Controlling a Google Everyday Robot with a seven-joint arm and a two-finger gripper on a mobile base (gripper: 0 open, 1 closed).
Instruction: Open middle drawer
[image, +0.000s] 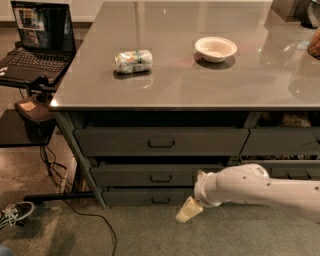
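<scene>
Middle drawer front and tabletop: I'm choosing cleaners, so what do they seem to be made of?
The middle drawer front looks like matte dark grey painted metal or laminate: flat, no grain, no glare. Its handle seems to be black metal. The tabletop looks like polished grey laminate or metal, since it shows bright reflections. The gripper hangs below and right of that handle.

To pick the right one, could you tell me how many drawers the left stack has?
3: top drawer, middle drawer below it, bottom drawer lowest. More at right are partly hidden by the arm. The gripper hangs low, beside the bottom drawer.
</scene>
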